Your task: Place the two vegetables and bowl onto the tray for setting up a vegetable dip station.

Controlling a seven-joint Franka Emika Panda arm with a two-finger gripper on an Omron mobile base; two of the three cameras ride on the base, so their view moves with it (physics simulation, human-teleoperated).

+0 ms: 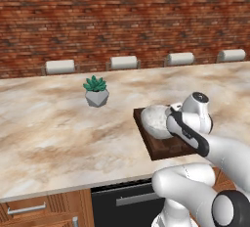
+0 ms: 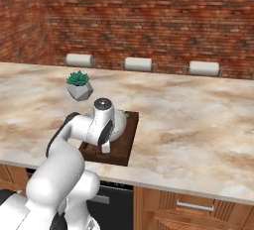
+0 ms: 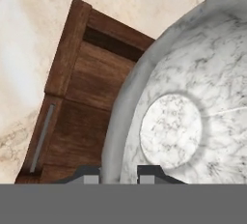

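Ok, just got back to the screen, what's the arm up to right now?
The gripper is shut on the rim of the speckled bowl, one fingertip on each side of its wall. The bowl is over the dark wooden tray on the marble counter. A small potted plant stands farther back.

From here I read the tray (image 3: 91, 85) as dark brown wood, matt, with visible grain. The bowl (image 3: 193, 102) looks like smooth grey-white marbled stone with a soft sheen. The counter (image 1: 58, 123) is polished beige marble; the back wall (image 2: 149, 16) is rough red brick
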